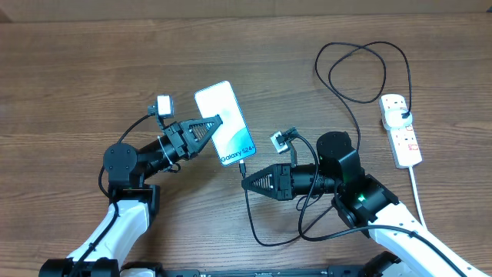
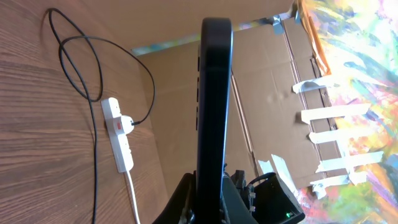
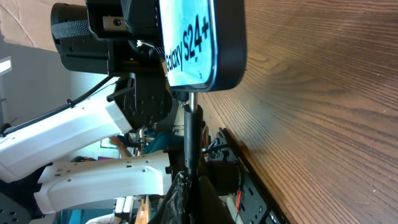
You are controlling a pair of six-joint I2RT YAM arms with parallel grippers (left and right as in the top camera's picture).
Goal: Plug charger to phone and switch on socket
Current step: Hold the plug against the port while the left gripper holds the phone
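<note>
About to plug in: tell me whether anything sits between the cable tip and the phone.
Nothing visible is in the way. The right tool holds the charger cable with its tip right at the bottom edge of the phone, gripped by the left tool. Whether it is seated cannot be told.

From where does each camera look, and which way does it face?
Overhead: above the table, looking down on the left hand, the right hand, the phone, the socket.
Left wrist: behind the left hand, looking past the phone's edge toward the socket; its fingers show below.
Right wrist: behind the right hand, looking along the charger to the phone's bottom end; its fingers show below.
Shared: socket in overhead and left wrist; phone in all.
</note>
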